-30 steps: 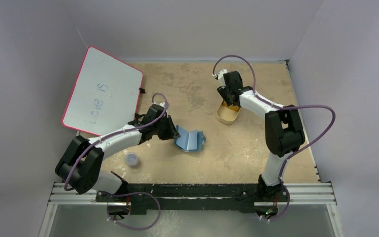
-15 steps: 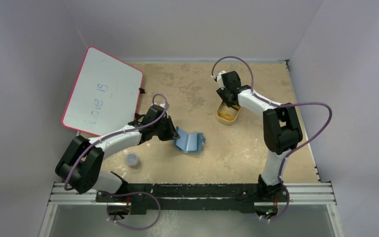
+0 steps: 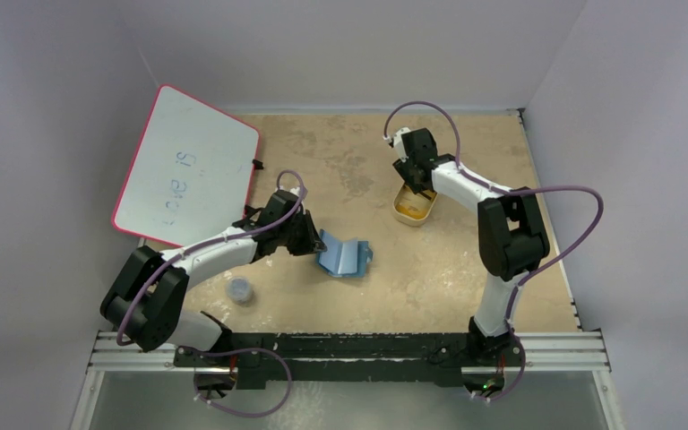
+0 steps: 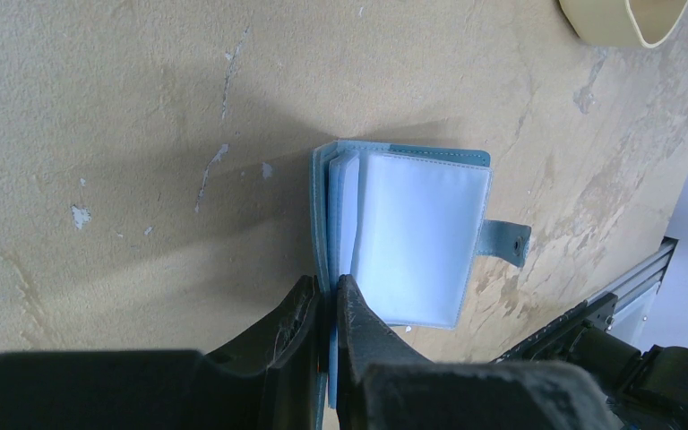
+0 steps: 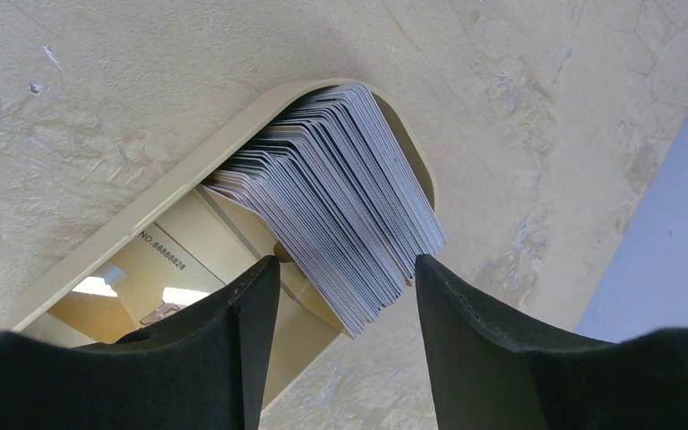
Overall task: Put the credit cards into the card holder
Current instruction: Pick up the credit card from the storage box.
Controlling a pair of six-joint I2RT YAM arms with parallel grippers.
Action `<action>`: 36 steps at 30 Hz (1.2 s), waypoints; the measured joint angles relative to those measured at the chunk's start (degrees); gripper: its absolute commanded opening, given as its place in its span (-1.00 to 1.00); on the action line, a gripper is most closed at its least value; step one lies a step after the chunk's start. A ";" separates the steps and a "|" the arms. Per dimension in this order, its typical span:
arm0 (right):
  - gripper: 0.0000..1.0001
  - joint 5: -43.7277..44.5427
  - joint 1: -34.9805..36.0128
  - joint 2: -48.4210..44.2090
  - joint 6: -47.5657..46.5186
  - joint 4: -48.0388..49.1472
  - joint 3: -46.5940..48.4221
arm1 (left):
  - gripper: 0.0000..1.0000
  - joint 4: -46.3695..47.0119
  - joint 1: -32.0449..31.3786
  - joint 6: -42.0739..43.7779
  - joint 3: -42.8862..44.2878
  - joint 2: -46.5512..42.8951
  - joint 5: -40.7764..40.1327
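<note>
The task looks barely begun. No card is in the holder point(image 4: 412, 242) yet. It lies open on the worktop point(image 3: 340, 152) near the middle, and the clear pocket facing up shows blank, with its strap tab sticking out at the far side.

The left gripper point(image 4: 327, 313) is pinched on the near edge of the holder, with a blue leaf caught between its fingers. This seems meant to steady the holder and keep it open for loading.

The cards point(image 5: 349, 215) are all in the tray point(image 5: 143, 224), well apart from the holder on the right side of the worktop. They sit as a thick fanned stack leaning against the rounded end, and a yellow one lies flat on the tray floor.

The right gripper point(image 5: 340, 296) hangs just over that stack with its fingers spread wide, one on each side of the near end of the fan. It holds nothing, and whether the fingers touch the cards cannot be told.

So everything is left to do: separate one card from a tight fan, lift it, carry it across and slide it into a pocket, then repeat for the rest. With the cards packed so close, taking only one looks like the fiddly part.
</note>
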 measured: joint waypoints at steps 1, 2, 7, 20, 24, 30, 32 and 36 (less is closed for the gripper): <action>0.14 0.15 0.02 0.00 0.00 0.02 -0.04 | -1.00 -0.02 0.00 0.00 0.00 0.02 0.00; 0.12 0.39 0.07 0.00 0.02 0.02 -0.09 | -1.00 -0.02 0.00 0.00 0.00 0.02 0.00; -0.06 2.03 0.26 0.04 -0.02 0.04 -0.11 | -1.00 -0.09 0.00 0.02 0.00 0.02 -0.02; -0.65 3.32 0.26 0.04 0.22 0.24 -0.11 | -1.00 -0.96 0.00 0.00 0.02 0.00 -0.46; -0.84 3.15 0.26 0.00 0.48 -1.14 0.59 | -1.00 -1.44 0.00 -0.02 0.04 -0.02 -0.57; -1.00 -3.52 0.39 -0.22 6.86 -11.52 8.85 | -1.00 -3.34 0.00 -0.33 0.76 -0.02 -1.86; -1.00 -6.56 0.70 -1.11 9.35 -13.49 10.47 | -1.00 -3.72 0.00 -0.66 1.07 -0.02 -1.97; -1.00 -11.61 1.29 -5.01 13.75 -17.75 10.73 | -1.00 -3.65 0.00 -0.85 1.42 -0.02 -1.88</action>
